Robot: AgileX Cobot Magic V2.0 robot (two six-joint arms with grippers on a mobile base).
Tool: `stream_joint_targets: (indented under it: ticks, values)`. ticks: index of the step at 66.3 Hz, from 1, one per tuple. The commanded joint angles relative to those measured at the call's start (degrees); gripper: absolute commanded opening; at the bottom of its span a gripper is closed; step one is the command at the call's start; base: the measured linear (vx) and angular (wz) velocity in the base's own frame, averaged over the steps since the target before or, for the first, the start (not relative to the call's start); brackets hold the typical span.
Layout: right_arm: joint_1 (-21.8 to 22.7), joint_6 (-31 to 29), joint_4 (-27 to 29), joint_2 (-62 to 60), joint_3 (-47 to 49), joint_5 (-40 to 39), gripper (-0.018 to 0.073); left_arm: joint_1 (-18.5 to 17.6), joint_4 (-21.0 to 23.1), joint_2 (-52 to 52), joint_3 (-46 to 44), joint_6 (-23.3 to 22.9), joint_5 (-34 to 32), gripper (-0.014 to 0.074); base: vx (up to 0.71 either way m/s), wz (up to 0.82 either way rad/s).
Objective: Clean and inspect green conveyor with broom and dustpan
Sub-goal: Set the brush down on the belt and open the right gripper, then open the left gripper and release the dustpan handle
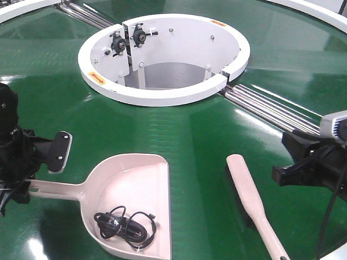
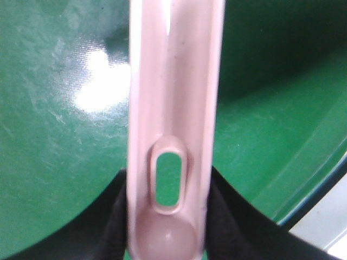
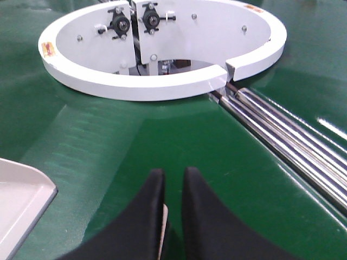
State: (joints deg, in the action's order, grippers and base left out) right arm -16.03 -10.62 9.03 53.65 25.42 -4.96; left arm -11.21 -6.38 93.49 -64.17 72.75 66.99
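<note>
The green conveyor [image 1: 179, 135] fills all views, with its white ring hub [image 1: 162, 57] at the back. The beige dustpan [image 1: 130, 189] lies on the belt at the front left, and its handle [image 2: 173, 108] runs between the left jaws. My left gripper [image 1: 40, 173] is shut on that handle near the hang hole. The beige broom [image 1: 252, 200] lies flat on the belt at the front right. My right gripper [image 3: 169, 176] hovers just right of the broom and is not holding it. Its fingers stand a narrow gap apart, with a thin beige sliver low in the gap.
A coiled black cable [image 1: 124, 225] lies inside the dustpan. Silver rollers [image 1: 271, 111] run in a seam from the hub toward the right; another seam [image 1: 87, 16] runs off at the back left. A corner of the dustpan [image 3: 21, 195] shows at the left of the right wrist view.
</note>
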Motion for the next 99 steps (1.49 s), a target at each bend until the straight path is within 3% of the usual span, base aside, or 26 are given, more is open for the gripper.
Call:
stream_joint_targets:
  ticks: [1, 75, 99]
  values:
    - [0.26, -0.41, -0.15, -1.74, 1.45, -4.79, -0.0011, -0.49, 1.47, -1.95, -1.55, -0.05, 0.01, -0.0022, 0.0, 0.0]
    - [0.26, -0.41, -0.15, -1.86, 1.45, -5.2, -0.001, -0.49, 1.47, -1.95, -1.55, -0.05, 0.37, -0.0022, 0.0, 0.0]
    - [0.26, -0.41, -0.15, -1.86, 1.45, -5.2, -0.001, -0.49, -2.31, -2.02, -1.55, -0.05, 1.06, 0.0001, 0.0, 0.0]
